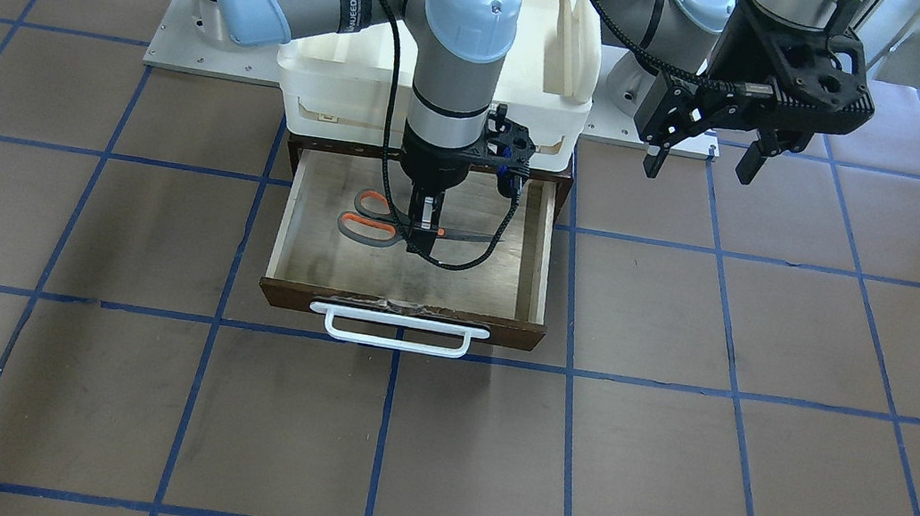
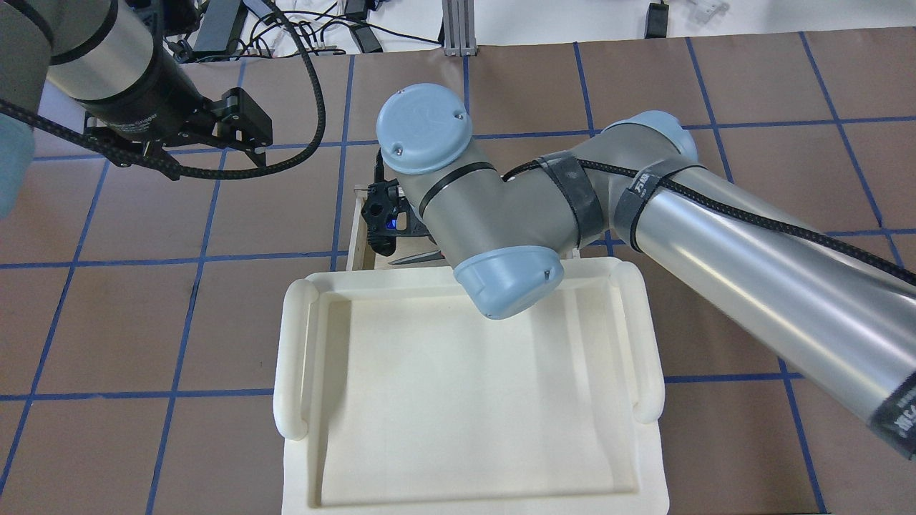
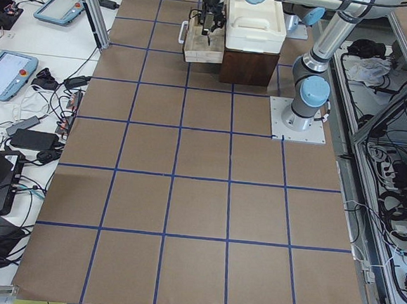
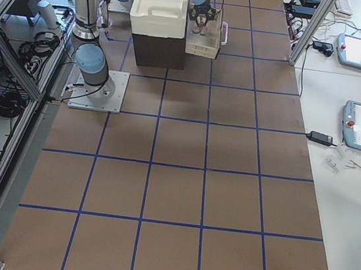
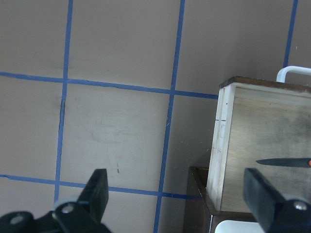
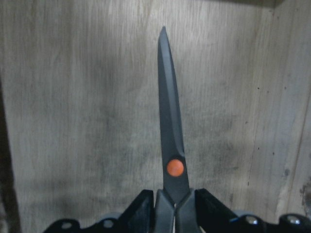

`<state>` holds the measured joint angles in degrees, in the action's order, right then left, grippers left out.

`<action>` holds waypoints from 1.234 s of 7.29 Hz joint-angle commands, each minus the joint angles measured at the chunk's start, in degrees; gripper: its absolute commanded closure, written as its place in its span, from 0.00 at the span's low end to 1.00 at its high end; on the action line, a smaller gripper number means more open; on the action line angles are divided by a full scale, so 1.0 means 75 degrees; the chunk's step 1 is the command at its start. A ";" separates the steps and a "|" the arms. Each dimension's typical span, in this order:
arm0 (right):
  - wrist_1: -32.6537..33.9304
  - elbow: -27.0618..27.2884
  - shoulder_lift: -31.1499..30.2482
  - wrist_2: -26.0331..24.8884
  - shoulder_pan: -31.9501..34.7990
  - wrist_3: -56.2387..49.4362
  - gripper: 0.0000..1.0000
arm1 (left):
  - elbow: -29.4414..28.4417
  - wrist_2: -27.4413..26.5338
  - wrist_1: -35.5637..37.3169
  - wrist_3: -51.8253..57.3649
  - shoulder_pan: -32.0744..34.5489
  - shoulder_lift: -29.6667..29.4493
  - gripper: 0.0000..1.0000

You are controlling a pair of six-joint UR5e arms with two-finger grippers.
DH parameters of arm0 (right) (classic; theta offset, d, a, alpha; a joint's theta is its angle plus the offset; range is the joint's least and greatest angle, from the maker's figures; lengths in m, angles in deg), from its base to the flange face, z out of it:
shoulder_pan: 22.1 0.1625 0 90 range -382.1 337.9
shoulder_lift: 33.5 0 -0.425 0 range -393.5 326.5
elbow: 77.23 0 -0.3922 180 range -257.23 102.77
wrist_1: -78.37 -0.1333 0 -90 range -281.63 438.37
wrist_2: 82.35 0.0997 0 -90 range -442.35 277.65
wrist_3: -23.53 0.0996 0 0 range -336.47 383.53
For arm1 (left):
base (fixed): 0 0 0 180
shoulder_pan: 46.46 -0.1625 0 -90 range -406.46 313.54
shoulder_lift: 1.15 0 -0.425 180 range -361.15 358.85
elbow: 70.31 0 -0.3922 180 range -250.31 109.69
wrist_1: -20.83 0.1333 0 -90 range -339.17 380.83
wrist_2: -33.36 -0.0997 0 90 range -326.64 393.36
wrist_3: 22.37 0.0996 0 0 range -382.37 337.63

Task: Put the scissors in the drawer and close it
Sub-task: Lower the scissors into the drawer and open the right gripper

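**Hazards, left to right in the front view.** The scissors (image 1: 365,229) are inside the open drawer (image 1: 285,220). The right tool (image 1: 424,230) is clamped on them close to the pivot. Whether they rest on the drawer floor cannot be told. If they are released above it, they could bounce or tilt against a wall. The tool's cable (image 1: 504,226) hangs into the drawer and could snag on withdrawal. A hard push on the handle (image 1: 397,332) could shift the tray (image 1: 442,66) on top. The left tool (image 1: 699,173) is spread open and empty, above the surface (image 1: 773,338) to the right of the drawer.

**Position.** The loops (image 1: 370,206) lie left of the right tool and the blades (image 1: 470,237) right of it, near the drawer's middle.
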<state>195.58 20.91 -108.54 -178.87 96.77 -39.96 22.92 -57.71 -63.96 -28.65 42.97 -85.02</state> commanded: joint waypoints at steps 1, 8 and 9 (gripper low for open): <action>0.0087 0.0028 0.0032 0.0049 -0.0029 -0.0089 1.00 | 0.0038 0.0037 0.0009 0.0030 0.0017 -0.0056 0.00; 0.0458 0.0051 0.0347 0.0377 -0.0217 0.0109 1.00 | 0.0050 0.0014 -0.0003 0.0030 0.0028 0.0003 0.00; 0.0462 0.0063 0.0395 0.0366 -0.0217 0.0110 1.00 | 0.0050 0.0013 -0.0003 0.0018 0.0028 0.0014 0.00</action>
<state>198.11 21.31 -106.25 -176.17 95.14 -39.35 23.28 -57.58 -63.98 -28.48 43.18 -84.98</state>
